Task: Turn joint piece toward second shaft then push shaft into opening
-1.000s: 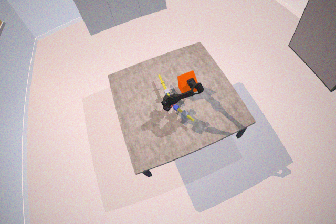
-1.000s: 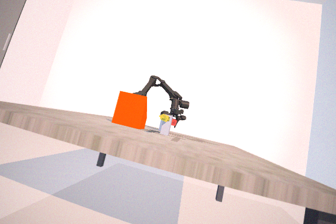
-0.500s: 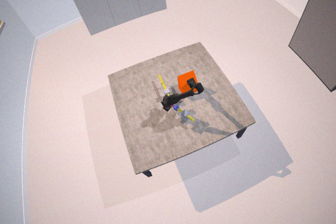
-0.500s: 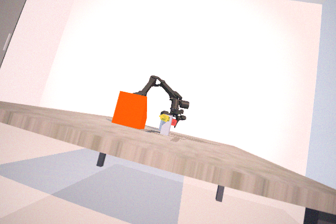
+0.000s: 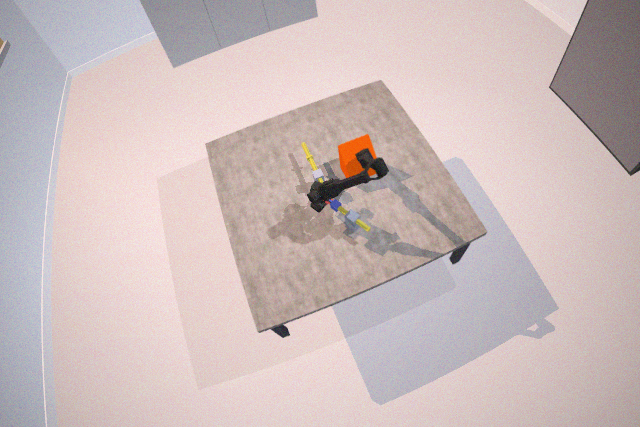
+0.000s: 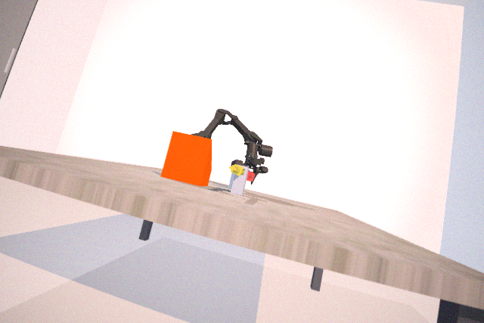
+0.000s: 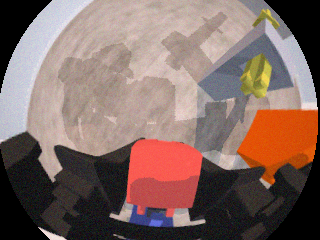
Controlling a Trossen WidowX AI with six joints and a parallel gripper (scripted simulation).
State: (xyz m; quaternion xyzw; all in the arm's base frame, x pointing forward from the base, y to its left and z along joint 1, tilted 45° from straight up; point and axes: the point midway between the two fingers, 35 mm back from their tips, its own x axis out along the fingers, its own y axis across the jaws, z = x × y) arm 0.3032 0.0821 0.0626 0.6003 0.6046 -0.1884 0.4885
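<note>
The red square joint piece [image 7: 166, 170] [image 6: 250, 176] is between the fingers of my gripper [image 7: 164, 182], which is shut on it. Behind it is the blue hinge part [image 5: 335, 204] [image 7: 156, 221] on the end of the first yellow shaft [image 5: 363, 226], fixed in its grey block [image 5: 353, 217]. The second yellow shaft [image 5: 307, 151] [image 7: 257, 76] passes through the other grey block [image 5: 317, 174] [image 6: 237, 185]. In the wrist view its near end stands apart from the joint piece, to the upper right. The opening of the joint piece is not visible, so its exact direction cannot be told.
A large orange block [image 5: 352, 149] [image 6: 187, 159] [image 7: 282, 136] stands on the wooden table [image 5: 258, 277] beside the second shaft's block, close to the arm. The arm [image 5: 351, 182] [image 6: 240, 128] reaches past it. Shadows of the arm and shafts fall across the table.
</note>
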